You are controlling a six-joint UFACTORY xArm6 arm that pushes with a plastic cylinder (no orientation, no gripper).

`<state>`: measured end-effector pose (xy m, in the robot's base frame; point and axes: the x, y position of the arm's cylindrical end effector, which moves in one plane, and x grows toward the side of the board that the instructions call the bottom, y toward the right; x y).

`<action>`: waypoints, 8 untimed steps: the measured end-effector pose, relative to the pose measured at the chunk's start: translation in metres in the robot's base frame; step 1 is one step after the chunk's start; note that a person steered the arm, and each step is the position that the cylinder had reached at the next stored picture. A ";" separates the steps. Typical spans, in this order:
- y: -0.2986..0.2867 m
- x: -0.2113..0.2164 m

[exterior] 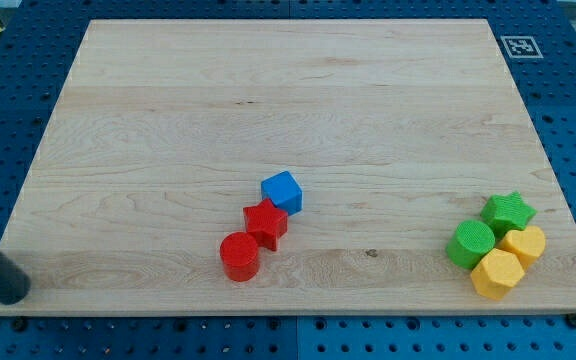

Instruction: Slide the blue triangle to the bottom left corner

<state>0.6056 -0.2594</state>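
One blue block (282, 191) lies a little below the middle of the wooden board (268, 90), and its shape reads as a cube rather than a triangle. It touches a red star-like block (265, 224) at its lower left. A red cylinder (239, 256) sits just below and left of that. My dark rod enters from the view's left edge. My tip (10, 291) rests at the board's bottom left corner, far to the left of that blue cube and up against another blue block.
A cluster sits at the board's bottom right: a green star (508, 211), a green cylinder (470, 243), a yellow block (524, 243) and a yellow hexagon (496, 274). A fiducial tag (520, 46) marks the top right corner. Blue pegboard surrounds the board.
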 end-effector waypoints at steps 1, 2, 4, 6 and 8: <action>0.015 -0.032; -0.008 -0.075; -0.045 -0.086; 0.018 -0.017; 0.067 -0.036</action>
